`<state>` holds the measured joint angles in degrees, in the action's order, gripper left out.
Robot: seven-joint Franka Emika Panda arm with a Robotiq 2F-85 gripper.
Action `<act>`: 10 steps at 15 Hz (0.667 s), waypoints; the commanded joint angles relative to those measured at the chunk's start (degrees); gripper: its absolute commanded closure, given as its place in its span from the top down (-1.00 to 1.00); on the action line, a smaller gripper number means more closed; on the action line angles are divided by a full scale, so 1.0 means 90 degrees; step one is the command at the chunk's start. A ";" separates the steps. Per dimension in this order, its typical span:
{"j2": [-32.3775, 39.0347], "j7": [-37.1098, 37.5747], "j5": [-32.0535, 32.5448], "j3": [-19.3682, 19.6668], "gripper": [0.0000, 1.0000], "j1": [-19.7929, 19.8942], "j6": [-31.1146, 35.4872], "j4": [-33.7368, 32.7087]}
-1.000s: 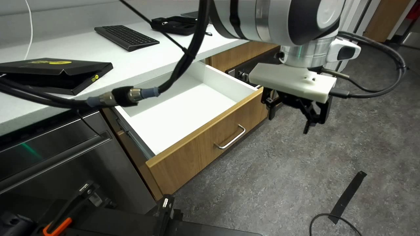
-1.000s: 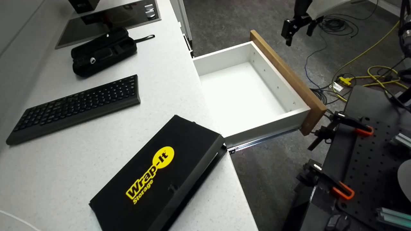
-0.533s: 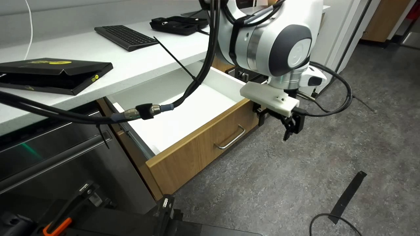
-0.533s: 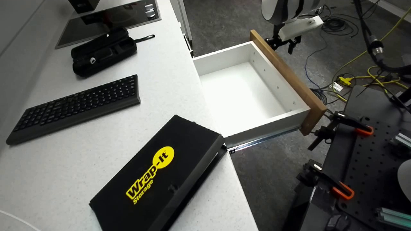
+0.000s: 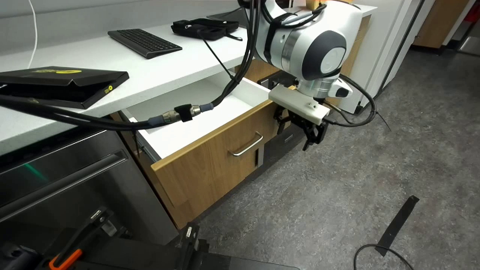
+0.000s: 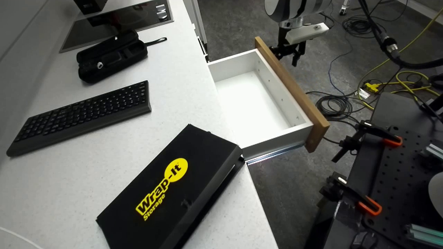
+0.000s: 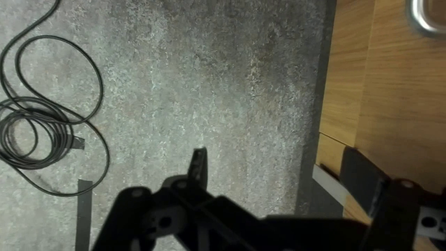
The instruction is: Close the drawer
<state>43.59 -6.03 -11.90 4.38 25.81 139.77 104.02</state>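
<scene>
- Pushing, I judge, is the step in hand: the drawer [image 5: 202, 161] juts from beneath the bench [image 6: 183, 86], well short of closed, its wood front [image 6: 291, 86] reaching out over the floor [image 7: 195, 87].
- My tool [image 5: 293, 137] is spread wide and holds nothing; in the wrist view, mostly floor shows through the gap. One of its fingers [image 7: 360, 177] sits at the outer face of the front, toward the end away from the black box [image 6: 169, 186]. Whether it presses there or hangs just beside, I cannot tell for certain.
- I expect a light, easy load for so wide a drawer: a metal runner [image 6: 277, 154] shows along its side, and I see nothing weighing down the white inner box [image 6: 249, 100].
- The front looks like stiff, sturdy board, so flat pressure should neither dent nor bend it. Its smooth face may be slippery, though, and my finger could skate along it if I come in at a slant.
- The handle [image 5: 248, 147], a slim metal bar, stands ungripped, and I need no grasp on it; closing asks only for a shove on the outer face.
- Best contact, to my mind, is near the handle at the middle. Pressing at one end may skew the drawer and bind it; then I should shift inward.
</scene>
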 commanded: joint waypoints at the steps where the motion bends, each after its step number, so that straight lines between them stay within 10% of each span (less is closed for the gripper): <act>1: -0.0124 -0.0574 -0.0122 -0.0341 1.00 -0.0095 -0.0300 -0.0122; 10: 0.0054 -0.0563 0.0042 -0.0436 1.00 -0.0817 -0.0268 -0.0135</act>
<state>43.94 -10.86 -11.18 0.05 18.78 137.59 103.08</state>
